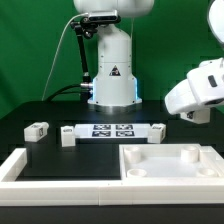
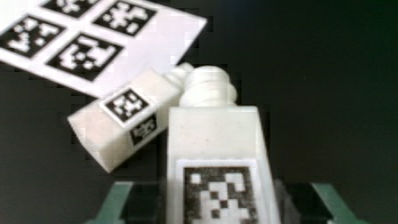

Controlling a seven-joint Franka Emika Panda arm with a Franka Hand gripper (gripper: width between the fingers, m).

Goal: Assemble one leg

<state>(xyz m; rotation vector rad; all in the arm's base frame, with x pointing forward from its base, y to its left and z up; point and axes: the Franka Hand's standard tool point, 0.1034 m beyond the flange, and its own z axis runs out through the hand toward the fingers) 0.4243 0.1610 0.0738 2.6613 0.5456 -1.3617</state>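
In the wrist view a leg [image 2: 217, 150], a white post with a marker tag and a rounded peg at its far end, lies lengthwise between my fingers [image 2: 125, 203]. My gripper [image 2: 222, 208] is shut on it. A second leg [image 2: 125, 118] lies on the black table beside it, at the corner of the marker board [image 2: 98, 40]. In the exterior view my gripper [image 1: 188, 112] hangs above the table on the exterior view's right, past the leg [image 1: 157, 128] at the board's end. The held leg shows there.
Two more legs [image 1: 37, 129] [image 1: 68, 135] lie on the exterior view's left of the marker board [image 1: 110, 130]. The large white square tray-like piece [image 1: 170, 176] sits at the front right, a white L-shaped frame [image 1: 25, 168] at the front left. The robot base [image 1: 112, 75] stands behind.
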